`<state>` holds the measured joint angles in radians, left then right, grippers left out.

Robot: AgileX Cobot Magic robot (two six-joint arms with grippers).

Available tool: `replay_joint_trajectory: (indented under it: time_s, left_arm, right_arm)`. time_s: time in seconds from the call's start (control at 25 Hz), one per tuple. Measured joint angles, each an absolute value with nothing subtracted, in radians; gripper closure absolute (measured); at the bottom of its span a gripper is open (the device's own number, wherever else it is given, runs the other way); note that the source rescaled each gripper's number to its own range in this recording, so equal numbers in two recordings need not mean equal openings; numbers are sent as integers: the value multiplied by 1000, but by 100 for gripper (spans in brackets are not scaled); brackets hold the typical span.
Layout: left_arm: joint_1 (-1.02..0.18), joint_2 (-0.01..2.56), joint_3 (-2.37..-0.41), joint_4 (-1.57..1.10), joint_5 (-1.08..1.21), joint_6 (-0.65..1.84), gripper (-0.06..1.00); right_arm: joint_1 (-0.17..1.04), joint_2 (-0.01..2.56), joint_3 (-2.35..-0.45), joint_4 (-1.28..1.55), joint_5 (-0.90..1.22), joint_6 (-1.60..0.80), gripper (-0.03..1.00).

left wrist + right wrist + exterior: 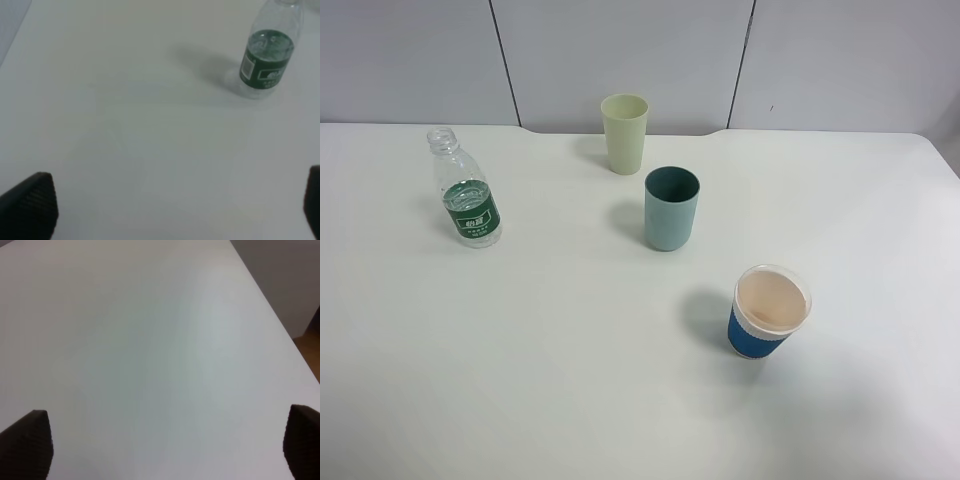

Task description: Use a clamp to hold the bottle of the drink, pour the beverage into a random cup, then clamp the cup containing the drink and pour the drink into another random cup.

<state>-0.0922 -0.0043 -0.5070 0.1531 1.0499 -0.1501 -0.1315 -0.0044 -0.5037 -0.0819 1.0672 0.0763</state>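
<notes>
The uncapped clear bottle point(467, 190) with a dark green label stands upright at the table's left, partly filled with clear beverage point(470, 195). The left wrist view shows the bottle point(266, 55) well ahead of my open left gripper point(175, 207), whose black fingertips point(31, 202) are spread wide with nothing between them. The teal cup point(671, 208) stands near the table's middle, and the pale yellow-green cup point(624, 132) just behind it. My right gripper point(165, 447) is open over bare table, its fingertips point(27, 440) far apart. Neither arm appears in the exterior high view.
A paper cup point(768, 312) with a blue sleeve stands at the front right of the white table point(540, 360). The table's right edge point(272, 305) and some floor point(309, 350) beyond it show in the right wrist view. Grey wall panels stand behind the table.
</notes>
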Motion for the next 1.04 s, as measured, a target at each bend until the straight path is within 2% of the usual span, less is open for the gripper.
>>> replay_joint_trajectory:
  time_s: [1.04]
  left_arm:
    - [-92,-4,-507,153,1050,-150,-6]
  right_arm:
    - [-132,-4,-504,-82,1067,76,-2]
